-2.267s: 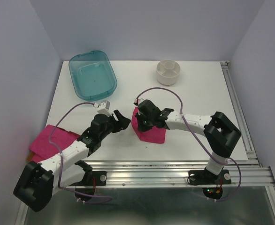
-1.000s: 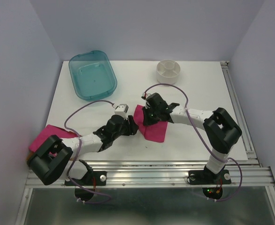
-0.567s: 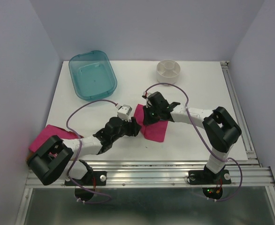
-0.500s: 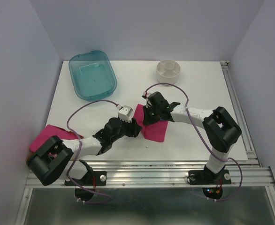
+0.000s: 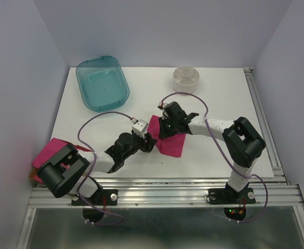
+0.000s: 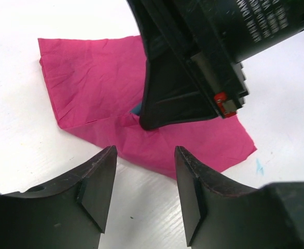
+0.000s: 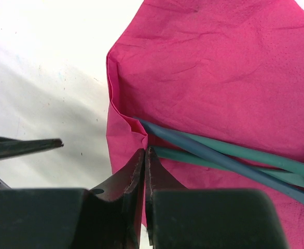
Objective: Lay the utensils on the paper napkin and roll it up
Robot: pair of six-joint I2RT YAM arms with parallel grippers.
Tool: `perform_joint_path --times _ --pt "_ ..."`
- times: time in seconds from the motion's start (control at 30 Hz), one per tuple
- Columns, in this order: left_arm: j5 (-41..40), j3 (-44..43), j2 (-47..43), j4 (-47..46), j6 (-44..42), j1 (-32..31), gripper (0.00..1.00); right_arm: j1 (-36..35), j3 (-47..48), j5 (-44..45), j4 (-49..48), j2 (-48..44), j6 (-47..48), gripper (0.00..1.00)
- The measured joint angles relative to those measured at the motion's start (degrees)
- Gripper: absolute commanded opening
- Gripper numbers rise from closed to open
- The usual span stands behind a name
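Note:
The paper napkin (image 5: 173, 145) (image 7: 219, 67) lies magenta and creased on the white table. Three teal utensils (image 7: 230, 153) lie across it, handles toward its left edge, where the paper is folded up over their ends. My right gripper (image 7: 144, 151) (image 5: 162, 133) is shut, tips pinching that puckered fold. In the left wrist view its black fingers point down onto the napkin (image 6: 90, 83), with a sliver of teal utensil (image 6: 136, 109) beside the tip. My left gripper (image 6: 144, 176) (image 5: 150, 143) is open and empty, low over bare table just short of the napkin's near-left edge.
A pile of pink napkins (image 5: 51, 154) lies at the table's left edge under the left arm. A teal plastic tray (image 5: 102, 83) sits at the back left and a white round bowl (image 5: 186, 79) at the back middle. The aluminium rail (image 5: 167, 189) runs along the near edge.
The left arm has swung right and stretched toward the napkin, its open gripper now close beside the right one. The right gripper shifted slightly back early on and has stayed shut on the fold.

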State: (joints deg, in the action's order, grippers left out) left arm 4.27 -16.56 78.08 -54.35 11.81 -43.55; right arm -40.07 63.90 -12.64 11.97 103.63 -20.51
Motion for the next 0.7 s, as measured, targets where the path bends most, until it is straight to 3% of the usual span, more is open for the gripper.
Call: perform_joint_path --times 0.7 --pt "-4.1 2.4 11.2 -12.4 -7.0 -0.1 0.57 0.7 0.0 0.6 0.0 0.0 -0.3 0.08"
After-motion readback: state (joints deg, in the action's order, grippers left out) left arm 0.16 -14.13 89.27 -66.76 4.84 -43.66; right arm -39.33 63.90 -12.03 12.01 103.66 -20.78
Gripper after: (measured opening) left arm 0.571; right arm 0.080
